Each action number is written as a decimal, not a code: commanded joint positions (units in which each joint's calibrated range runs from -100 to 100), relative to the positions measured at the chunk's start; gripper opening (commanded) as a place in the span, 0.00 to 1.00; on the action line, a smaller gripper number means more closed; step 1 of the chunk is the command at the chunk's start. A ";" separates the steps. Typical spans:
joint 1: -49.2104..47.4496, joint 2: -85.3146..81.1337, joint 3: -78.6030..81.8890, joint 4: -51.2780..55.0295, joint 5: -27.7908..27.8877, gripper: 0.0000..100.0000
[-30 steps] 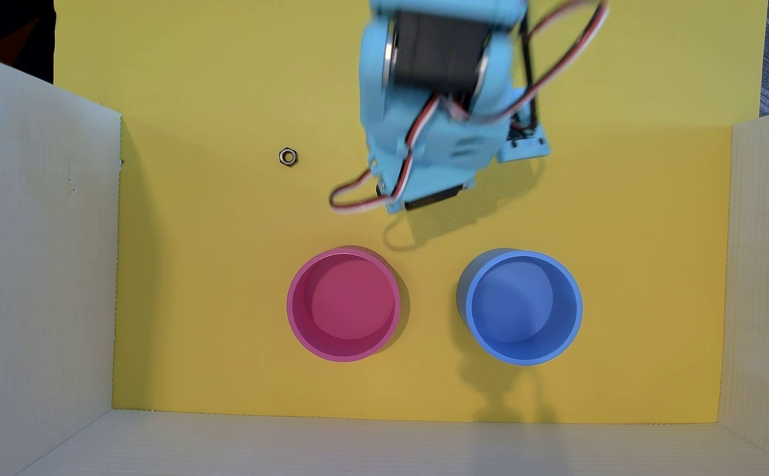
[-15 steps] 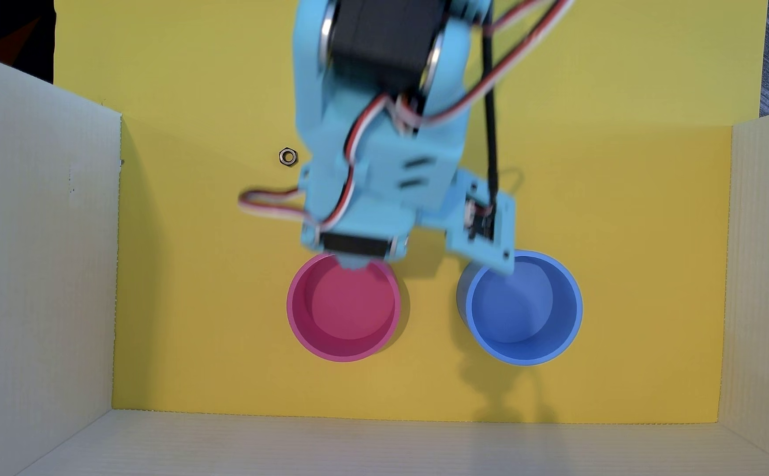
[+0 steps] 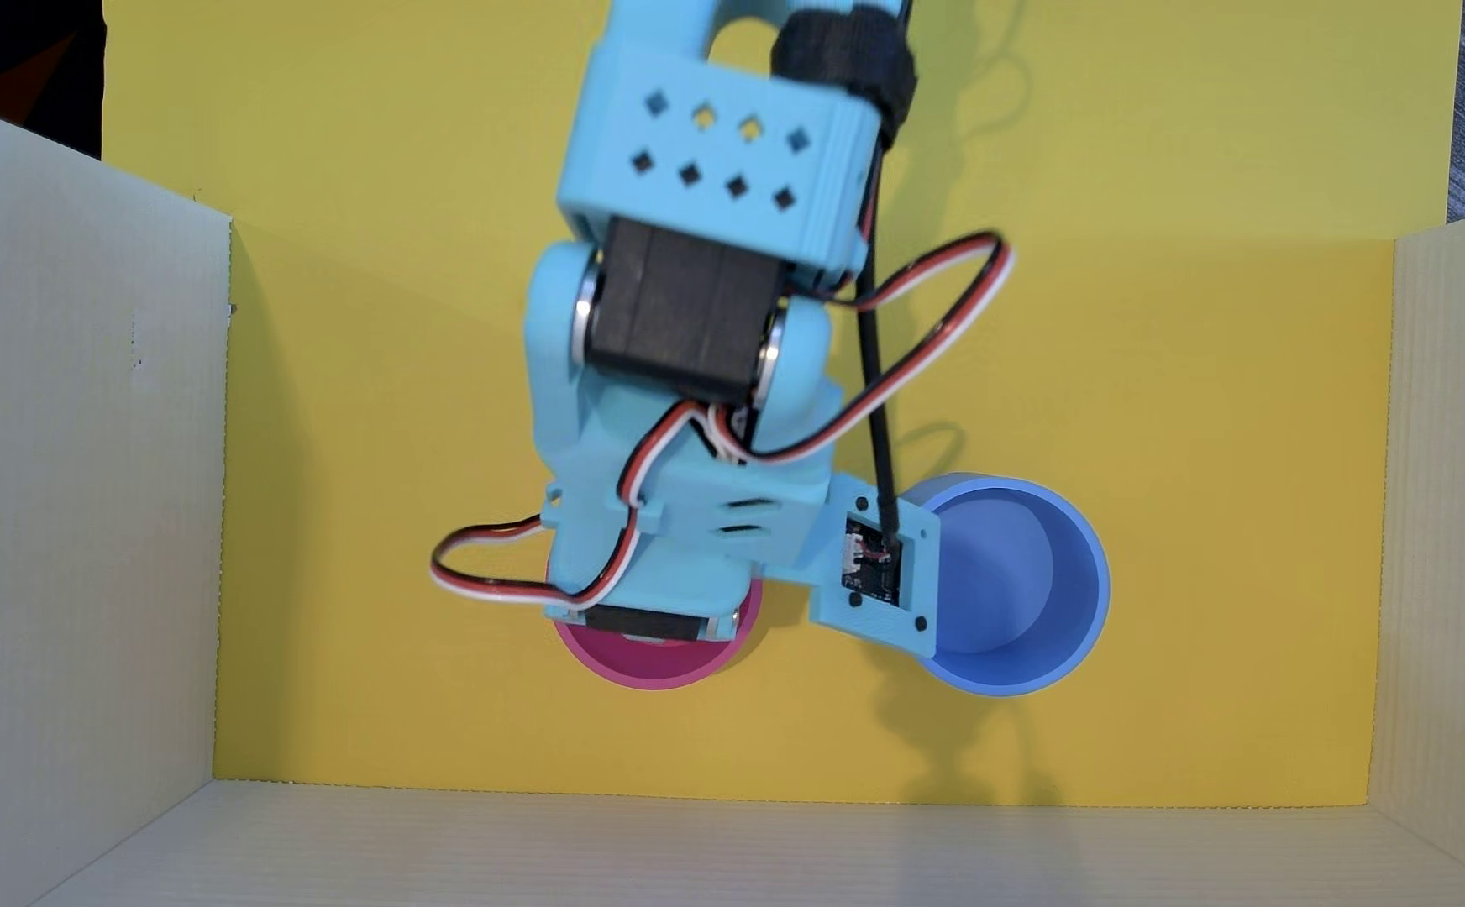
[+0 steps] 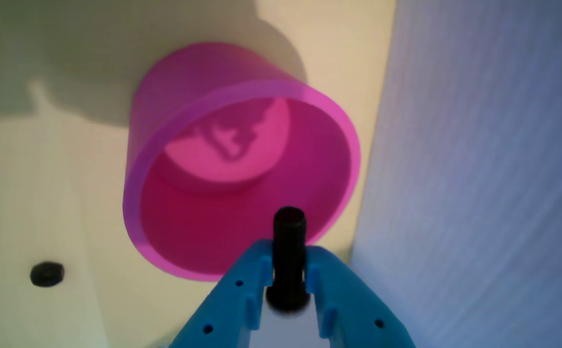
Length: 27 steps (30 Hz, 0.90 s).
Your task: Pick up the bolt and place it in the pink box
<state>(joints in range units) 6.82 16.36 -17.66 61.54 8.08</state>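
In the wrist view my blue gripper (image 4: 288, 258) is shut on the black bolt (image 4: 289, 227). The bolt's shaft sticks out past the fingertips, over the near rim of the pink box (image 4: 213, 232). That box stands upright on the yellow floor, and the gripper's shadow falls on its bottom. In the overhead view the arm (image 3: 685, 419) covers most of the pink box (image 3: 650, 670), and only its lower rim shows. The bolt and the fingertips are hidden there.
A blue round container (image 3: 1026, 584) stands right of the pink box, partly under the wrist camera mount (image 3: 877, 567). A small dark nut (image 4: 47, 274) lies on the floor in the wrist view. White cardboard walls (image 3: 74, 453) enclose the yellow floor on three sides.
The arm has swung from the back right toward the left and forward, ending above the pink box. It now covers the nut in the overhead view.
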 commanded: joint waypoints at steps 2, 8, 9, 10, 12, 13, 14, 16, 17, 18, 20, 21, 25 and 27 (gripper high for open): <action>0.32 0.14 -2.47 2.51 -0.19 0.18; 0.32 -2.05 -0.57 5.51 -0.29 0.03; 0.32 -3.14 0.24 6.28 -0.29 0.01; 0.25 -4.74 1.69 7.06 -0.29 0.02; 0.25 -9.79 6.67 6.80 -0.29 0.02; 0.25 -13.24 10.01 6.63 -0.29 0.02; 0.25 -16.95 13.81 5.43 -0.29 0.02; 0.25 -24.10 23.22 0.88 -0.29 0.02; 0.25 -27.80 28.29 -2.13 -0.29 0.02; 0.10 -31.34 33.44 -4.87 -0.35 0.01; -0.19 -38.33 43.48 -10.02 -0.35 0.01; -0.49 -41.27 48.01 -12.94 -0.45 0.01; 0.17 -53.48 63.93 -25.46 -6.91 0.01; 0.61 -59.62 70.35 -30.44 -10.51 0.01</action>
<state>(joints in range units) 6.67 -33.81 44.95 38.33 1.98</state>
